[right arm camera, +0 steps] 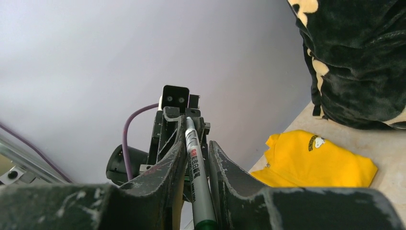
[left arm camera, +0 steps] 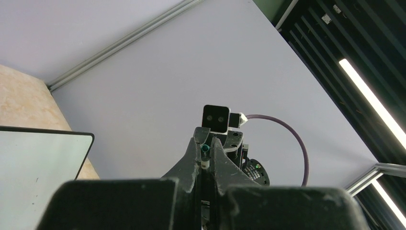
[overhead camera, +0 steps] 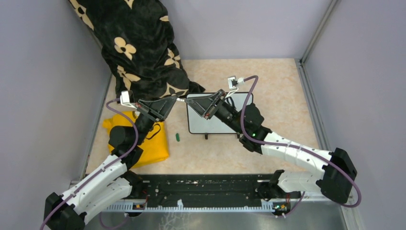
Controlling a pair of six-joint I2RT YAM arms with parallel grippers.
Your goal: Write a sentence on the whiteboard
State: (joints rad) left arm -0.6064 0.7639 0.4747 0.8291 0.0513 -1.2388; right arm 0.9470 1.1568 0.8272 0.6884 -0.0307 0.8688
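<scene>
Right now your left pincer [left arm camera: 205, 143] is clenched on one end of a marker [right arm camera: 197, 177]; in its wrist view a bit of green and white sits pinched between the fingers. Your right pincer [right arm camera: 196, 143] faces it tip to tip, with the marker's grey barrel running down between its two fingers. One finger lies against the barrel and a thin dark gap shows by the other, so you cannot tell whether that side is truly grasping.

From overhead, the two pincers meet in the air just over the far left corner of the whiteboard [overhead camera: 197, 125]. The board lies flat near the middle of the surface [overhead camera: 277, 86], its two small black feet pointing toward the arm bases. Your right forearm and wrist cross over much of it, and the part you can see is plain white.

Left of the board, a yellow cloth [overhead camera: 153, 143] lies partly under your left arm. A small green piece [overhead camera: 177, 137] rests on the surface between the cloth and the board, touching neither. A black blanket with pale flowers [overhead camera: 139, 52] is heaped at the back left, its hem reaching close to the board's far left corner.
</scene>
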